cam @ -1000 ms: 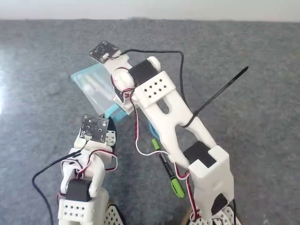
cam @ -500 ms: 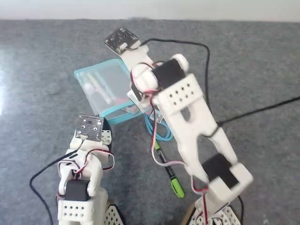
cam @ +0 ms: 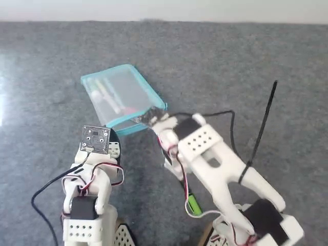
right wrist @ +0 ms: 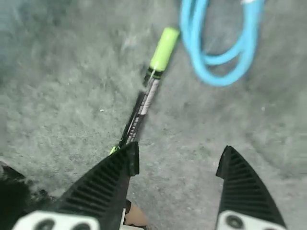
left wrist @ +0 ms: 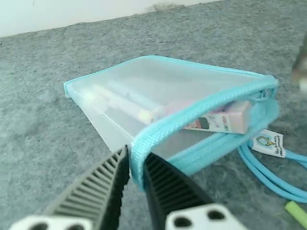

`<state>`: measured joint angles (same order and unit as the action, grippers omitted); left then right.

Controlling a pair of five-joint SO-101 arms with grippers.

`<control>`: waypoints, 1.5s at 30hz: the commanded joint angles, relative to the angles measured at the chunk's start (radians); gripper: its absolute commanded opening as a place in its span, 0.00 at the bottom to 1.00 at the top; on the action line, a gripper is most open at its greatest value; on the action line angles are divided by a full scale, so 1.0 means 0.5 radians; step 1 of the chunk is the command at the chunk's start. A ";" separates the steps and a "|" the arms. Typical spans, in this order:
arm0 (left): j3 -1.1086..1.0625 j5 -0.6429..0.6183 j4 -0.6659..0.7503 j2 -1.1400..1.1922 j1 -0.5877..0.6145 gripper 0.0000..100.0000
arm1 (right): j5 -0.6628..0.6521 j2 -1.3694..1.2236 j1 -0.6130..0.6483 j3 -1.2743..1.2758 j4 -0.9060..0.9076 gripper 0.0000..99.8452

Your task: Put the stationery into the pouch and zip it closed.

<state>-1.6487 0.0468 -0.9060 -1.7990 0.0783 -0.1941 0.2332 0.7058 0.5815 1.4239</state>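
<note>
The clear pouch (cam: 120, 97) with teal zip edging lies on the table, with several pens and a pink item (left wrist: 223, 120) inside. Its mouth gapes on the near side. My left gripper (left wrist: 136, 160) is shut on the near corner of the pouch (left wrist: 158, 96), pinching the zip edge. The right arm (cam: 197, 146) hangs near the pouch's right corner. Its gripper (right wrist: 181, 153) is open just above the green-capped pen (right wrist: 146, 98), which lies on the table between the fingers' line and the cord. In the high view the pen (cam: 193, 204) is partly hidden under that arm.
A blue cord loop (right wrist: 218, 48) with a white tag (left wrist: 266, 143) trails from the pouch beside the pen. A black cable tie (cam: 266, 110) sticks up from the right arm. Grey carpet-like table stretches free to the right and far side.
The right arm has drawn back from over the pouch towards the near side and now hangs over the pen. The pouch is uncovered. The left arm has stayed put.
</note>
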 commanded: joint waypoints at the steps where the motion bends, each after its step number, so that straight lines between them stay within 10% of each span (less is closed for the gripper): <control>1: 0.057 -0.031 0.055 -0.003 0.006 0.01 | 0.028 0.130 0.066 0.144 -0.121 0.27; 29: 0.032 -0.028 0.071 -0.003 0.006 0.01 | 0.344 0.124 0.158 0.743 -0.959 0.09; 45: 0.032 -0.025 0.077 -0.003 0.003 0.01 | 0.018 -0.051 -0.867 -0.175 -0.594 0.01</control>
<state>-1.6487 0.0468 -0.9060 -1.7990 0.0783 -0.1680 0.2133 0.3145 0.6506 1.0894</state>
